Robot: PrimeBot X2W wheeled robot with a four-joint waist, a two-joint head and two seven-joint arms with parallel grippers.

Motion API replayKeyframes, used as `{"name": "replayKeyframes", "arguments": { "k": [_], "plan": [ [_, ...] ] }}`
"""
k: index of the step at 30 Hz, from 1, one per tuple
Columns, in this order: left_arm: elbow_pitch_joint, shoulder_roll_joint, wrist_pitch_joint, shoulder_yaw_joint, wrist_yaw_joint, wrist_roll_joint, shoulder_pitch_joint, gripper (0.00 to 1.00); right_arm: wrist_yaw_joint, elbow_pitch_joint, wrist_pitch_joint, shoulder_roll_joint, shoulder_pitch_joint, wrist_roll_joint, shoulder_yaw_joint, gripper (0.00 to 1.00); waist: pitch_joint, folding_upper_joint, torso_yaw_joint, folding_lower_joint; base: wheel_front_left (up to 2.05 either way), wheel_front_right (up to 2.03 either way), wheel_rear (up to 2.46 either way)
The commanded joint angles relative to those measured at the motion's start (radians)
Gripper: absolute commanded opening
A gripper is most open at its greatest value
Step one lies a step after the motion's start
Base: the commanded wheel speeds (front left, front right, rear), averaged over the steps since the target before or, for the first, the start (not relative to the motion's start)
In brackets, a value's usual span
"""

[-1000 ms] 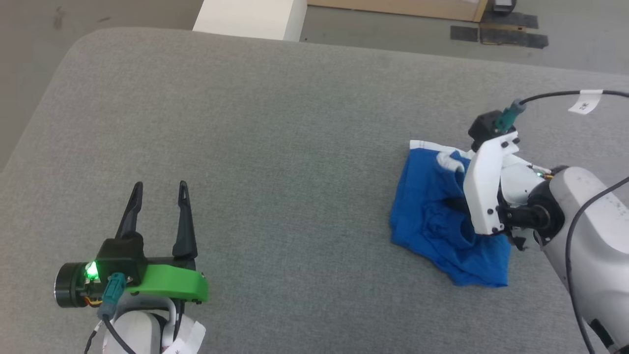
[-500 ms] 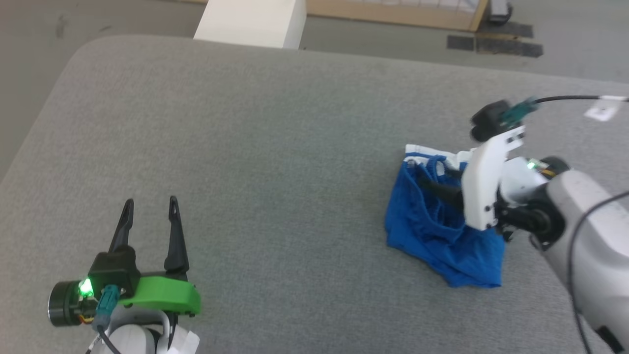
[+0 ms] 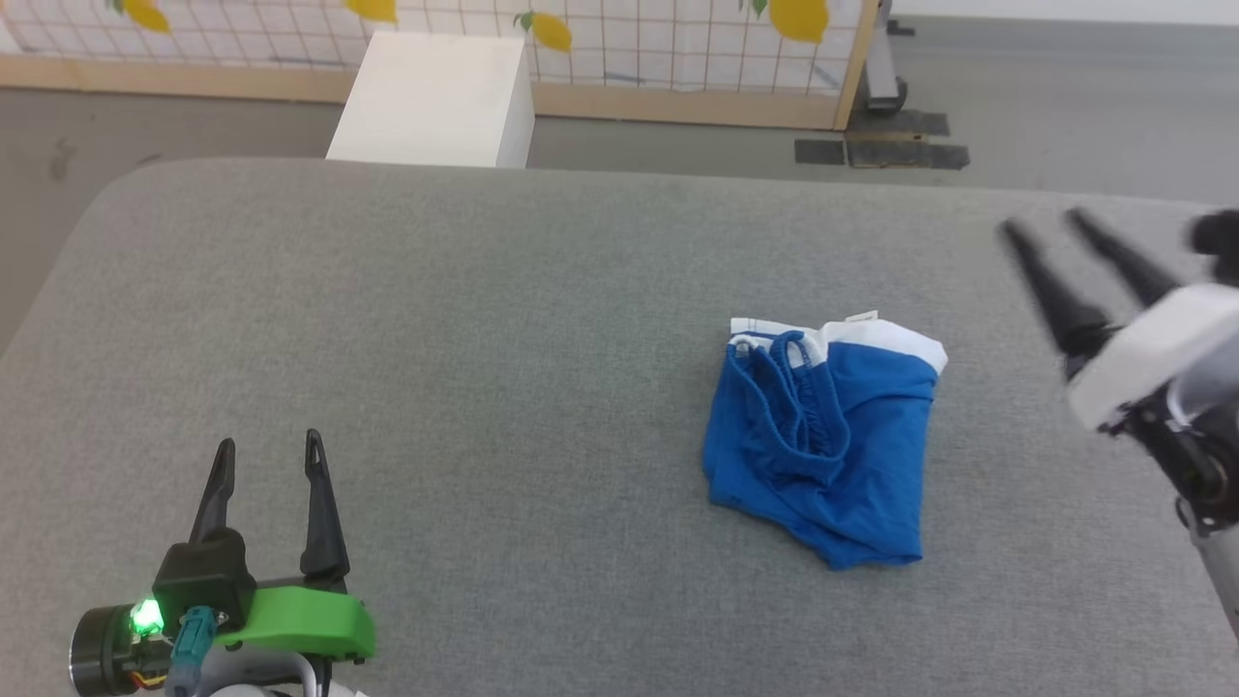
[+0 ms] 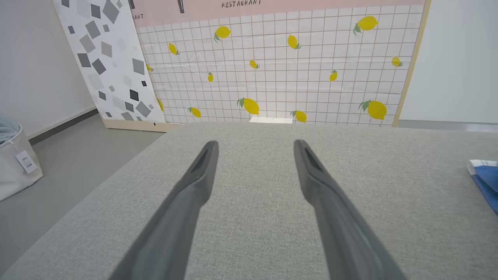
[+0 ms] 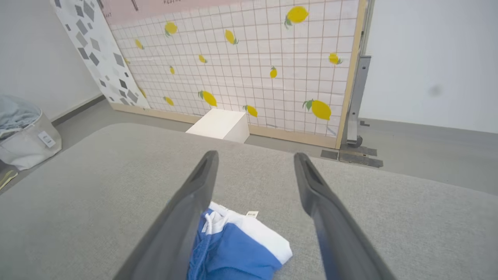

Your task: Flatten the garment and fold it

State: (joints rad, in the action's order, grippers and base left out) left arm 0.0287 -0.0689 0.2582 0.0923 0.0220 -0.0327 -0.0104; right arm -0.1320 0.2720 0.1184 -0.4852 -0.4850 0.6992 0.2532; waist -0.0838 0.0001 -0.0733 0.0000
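Note:
The garment, royal-blue shorts with a white band along its far edge, lies bunched and wrinkled on the grey padded table, right of centre. My right gripper hangs open above the table to the right of the garment, touching nothing. In the right wrist view the garment lies below and between the spread fingers, apart from them. My left gripper stands open and empty at the lower left, far from the cloth. The left wrist view catches the garment's edge at the far right.
A white box stands on the floor beyond the table's far edge, before a lemon-patterned grid panel. A pale laundry bin sits on the floor to the left. The table's left corner is rounded.
My right gripper has opened, let go of the garment and drawn up and away to the right. The shorts now lie free on the table. The head camera has tilted up.

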Motion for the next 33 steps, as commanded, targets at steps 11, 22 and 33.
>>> {"name": "replayKeyframes", "arguments": {
  "k": [11, 22, 33],
  "plan": [
    [-0.039, -0.003, 0.004, -0.020, 0.037, 0.055, -0.041, 1.00, 0.001, -0.147, -0.351, 0.244, 0.267, -0.342, -0.320, 1.00, 0.057, -0.0001, 0.026, 0.0000, 0.00, 0.00, 0.00],
    [-0.043, -0.024, 0.004, -0.086, 0.025, 0.049, -0.032, 1.00, 0.001, -0.321, -0.380, 0.425, 0.479, -0.535, -0.425, 1.00, 0.061, -0.0001, 0.022, 0.0000, 0.00, 0.00, 0.00],
    [-0.022, -0.030, 0.004, -0.092, 0.014, 0.025, -0.023, 1.00, 0.001, -0.345, -0.380, 0.435, 0.555, -0.533, -0.402, 1.00, 0.065, -0.0001, 0.022, 0.0000, 0.00, 0.00, 0.00]
  ]
}}
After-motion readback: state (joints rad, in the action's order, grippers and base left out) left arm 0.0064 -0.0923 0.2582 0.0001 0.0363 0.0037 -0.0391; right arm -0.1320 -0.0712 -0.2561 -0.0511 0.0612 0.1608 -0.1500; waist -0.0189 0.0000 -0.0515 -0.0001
